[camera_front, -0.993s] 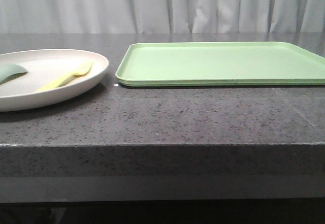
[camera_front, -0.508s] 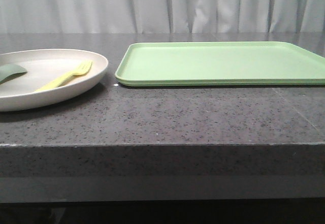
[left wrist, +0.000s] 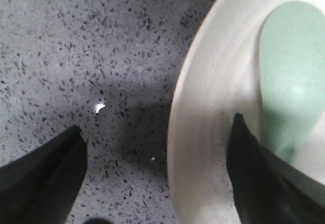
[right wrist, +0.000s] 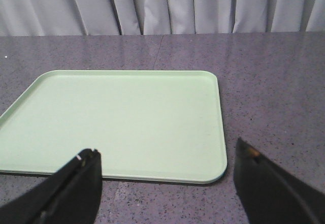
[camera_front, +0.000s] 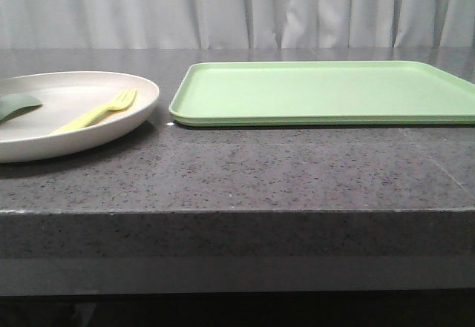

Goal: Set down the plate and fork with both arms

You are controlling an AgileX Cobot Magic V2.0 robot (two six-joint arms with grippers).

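Since the earlier front frames the plate [camera_front: 70, 112] has crept slightly to the right, its rim now a touch nearer the light-green tray [camera_front: 326, 92]; the teal-green utensil [camera_front: 18, 104] on it has shifted a little as well, while the tray has stayed put. From the front, the plate sits on the left of the dark speckled counter [camera_front: 245, 171], cut off by the picture's edge, with the fork [camera_front: 96, 110] lying inside it, tines toward the tray; plate and tray are near but apart, with a small white speck on the counter between them; no arm shows in this view. Only the left wrist view shows the left claw [left wrist: 157, 170]; its fingers stand wide apart, one over bare counter [left wrist: 76, 56], the other over the plate's [left wrist: 203, 132] inner slope, so the rim lies between them; the teal-green utensil [left wrist: 292, 82] rests just past that inner finger; whether the fingers touch the plate cannot be told. The fork is not visible there. The right wrist view shows the right claw [right wrist: 167, 183] spread wide and holding nothing, above the counter [right wrist: 269, 92] at the tray's [right wrist: 117, 117] near edge; grey curtains [right wrist: 162, 5] hang behind.
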